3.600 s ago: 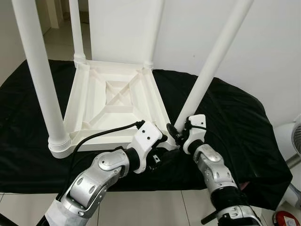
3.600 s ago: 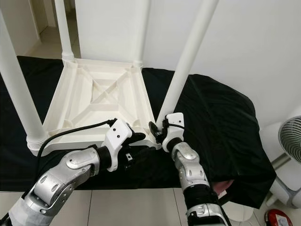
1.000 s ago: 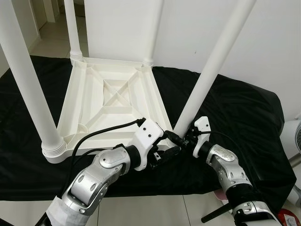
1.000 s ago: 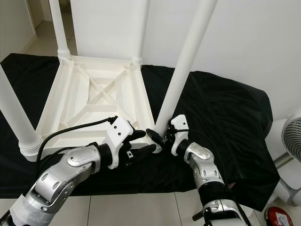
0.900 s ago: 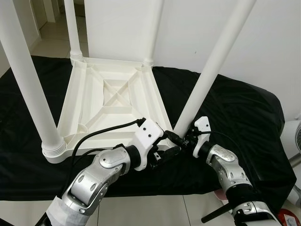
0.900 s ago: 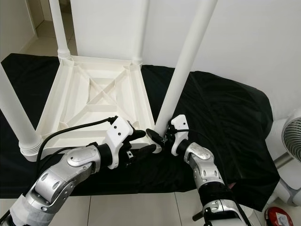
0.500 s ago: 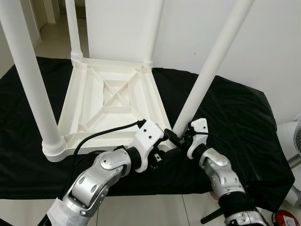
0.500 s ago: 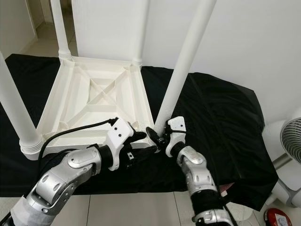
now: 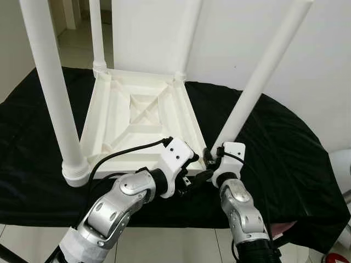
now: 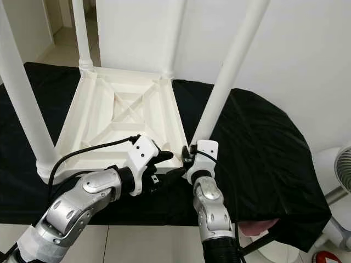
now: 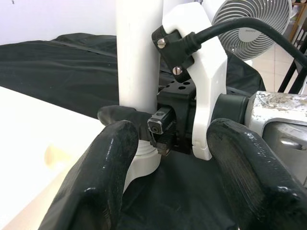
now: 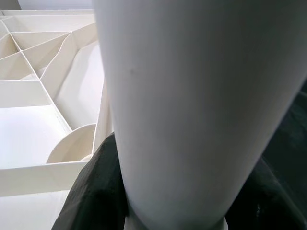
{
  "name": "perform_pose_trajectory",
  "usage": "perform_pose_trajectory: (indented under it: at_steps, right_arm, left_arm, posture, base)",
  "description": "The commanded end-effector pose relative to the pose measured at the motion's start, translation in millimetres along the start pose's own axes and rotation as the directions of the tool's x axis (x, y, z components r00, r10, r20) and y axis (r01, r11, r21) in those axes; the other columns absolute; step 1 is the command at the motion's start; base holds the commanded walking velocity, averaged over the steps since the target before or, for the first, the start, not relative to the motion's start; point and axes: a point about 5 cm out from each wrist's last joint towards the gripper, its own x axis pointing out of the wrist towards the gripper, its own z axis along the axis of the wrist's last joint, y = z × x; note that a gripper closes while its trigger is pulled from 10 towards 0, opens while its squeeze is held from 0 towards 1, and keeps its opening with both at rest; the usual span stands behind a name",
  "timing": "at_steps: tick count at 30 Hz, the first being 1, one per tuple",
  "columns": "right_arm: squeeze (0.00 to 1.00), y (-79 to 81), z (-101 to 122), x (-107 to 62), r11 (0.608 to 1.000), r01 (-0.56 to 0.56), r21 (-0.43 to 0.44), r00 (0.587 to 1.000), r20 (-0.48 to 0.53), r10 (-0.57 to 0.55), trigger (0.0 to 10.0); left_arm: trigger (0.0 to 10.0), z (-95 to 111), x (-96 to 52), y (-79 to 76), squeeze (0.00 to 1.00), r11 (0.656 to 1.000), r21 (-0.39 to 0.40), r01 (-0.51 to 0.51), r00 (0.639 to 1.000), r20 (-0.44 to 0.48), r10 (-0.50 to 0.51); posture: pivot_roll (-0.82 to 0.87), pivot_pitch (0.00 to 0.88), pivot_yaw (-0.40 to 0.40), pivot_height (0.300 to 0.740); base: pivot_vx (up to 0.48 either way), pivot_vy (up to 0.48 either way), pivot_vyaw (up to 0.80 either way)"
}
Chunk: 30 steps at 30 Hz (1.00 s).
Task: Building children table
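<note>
A white table (image 9: pixel 140 118) lies upside down on a black cloth (image 9: pixel 285 142). The cloth covers the desk. The table sits nearer the left side of the desk, and its front edge is close to the front edge of the desk. Its underside shows thin ribs that cross in the middle. Four round white legs point up, one at each corner.

The right gripper (image 9: pixel 209 163) is at the front right corner of the table. It pinches the bottom of the leg (image 9: pixel 258 82) there. In the right wrist view the leg (image 12: pixel 201 105) is big and close, with one black finger (image 12: pixel 96 191) on each side, both touching it. This leg leans to the right as it goes up.

The left gripper (image 9: pixel 193 176) is just in front of the same corner, right beside the right gripper. Its two fat black fingers (image 11: pixel 100 177) are spread apart and hold nothing. Between them, the left wrist view shows the right gripper's white and black body and the foot of the leg.

A white fan (image 11: pixel 252 21) stands past the right end of the desk. There is small writing on its middle, too small to read.
</note>
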Motion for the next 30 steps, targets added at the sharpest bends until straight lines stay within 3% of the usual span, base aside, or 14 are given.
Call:
perform_pose_trajectory:
  at_steps: [1,7,8,9,10,17,18,19,20,30]
  right_arm:
    - [0.00,-5.4,-10.0,-6.6,0.998,0.055,-0.009,0.998,-0.037,-0.055,10.0]
    - [0.00,-4.0,-4.1,-5.5,0.999,0.039,0.003,0.999,-0.020,-0.039,10.0]
    - [0.65,-2.4,-3.6,-5.2,1.000,0.021,0.012,1.000,-0.018,-0.021,10.0]
    - [0.65,-2.4,-3.6,-5.2,1.000,0.021,0.012,1.000,-0.018,-0.021,10.0]
    - [1.00,0.0,-2.4,-5.5,1.000,0.012,0.011,1.000,-0.017,-0.012,10.0]
    - [1.00,10.9,1.1,-6.0,0.995,-0.101,0.010,0.995,-0.005,0.101,10.0]
    - [0.89,11.5,2.5,-6.7,0.992,-0.129,0.013,0.992,0.000,0.129,10.0]
    - [0.69,11.3,3.5,-7.3,0.988,-0.151,0.015,0.989,0.003,0.151,10.0]
    - [0.00,10.3,4.6,-7.3,0.987,-0.163,0.012,0.987,0.005,0.163,10.0]
    - [0.00,-21.8,18.3,-10.9,0.940,-0.333,-0.078,0.940,0.049,0.337,10.0]
  left_arm:
    - [10.0,0.3,0.4,-2.3,0.00,1.000,0.015,0.026,1.000,-0.001,-0.026]
    - [10.0,-0.4,-0.3,-2.8,0.00,1.000,0.016,0.024,1.000,-0.006,-0.024]
    - [10.0,-0.3,0.1,-2.6,0.00,1.000,0.017,0.022,1.000,-0.005,-0.022]
    - [10.0,-0.3,0.1,-2.6,0.00,1.000,0.017,0.022,1.000,-0.005,-0.022]
    - [10.0,-0.1,0.6,-2.4,0.00,1.000,0.019,0.022,1.000,-0.003,-0.021]
    - [10.0,0.9,1.8,-3.4,0.00,1.000,0.014,0.024,1.000,0.006,-0.024]
    - [10.0,0.7,1.6,-3.8,0.00,1.000,0.017,0.025,1.000,0.003,-0.025]
    - [10.0,0.5,1.3,-4.2,0.00,1.000,0.015,0.026,1.000,0.002,-0.026]
    - [10.0,0.5,1.4,-4.1,0.00,1.000,0.015,0.027,1.000,0.000,-0.027]
    - [10.0,-1.5,1.2,-5.3,0.00,0.999,0.018,0.038,0.999,-0.004,-0.038]
  posture:
    - [0.02,0.000,-0.152,0.740]
    - [0.03,0.000,-0.156,0.740]
    - [0.03,0.000,-0.159,0.740]
    - [0.03,0.000,-0.159,0.740]
    - [0.03,0.000,-0.159,0.740]
    - [0.03,0.000,-0.164,0.740]
    - [0.03,0.000,-0.164,0.740]
    - [0.03,0.000,-0.165,0.740]
    - [0.03,0.000,-0.168,0.740]
    - [0.01,0.000,-0.157,0.740]
  base:
    - [0.000,0.000,0.00]
    - [0.000,0.000,0.00]
    - [0.000,0.000,0.00]
    - [0.000,0.000,0.00]
    - [0.000,0.000,0.00]
    - [0.000,0.000,0.00]
    - [0.000,0.000,0.00]
    - [0.000,0.000,0.00]
    - [0.000,0.000,0.00]
    - [0.000,0.000,0.00]
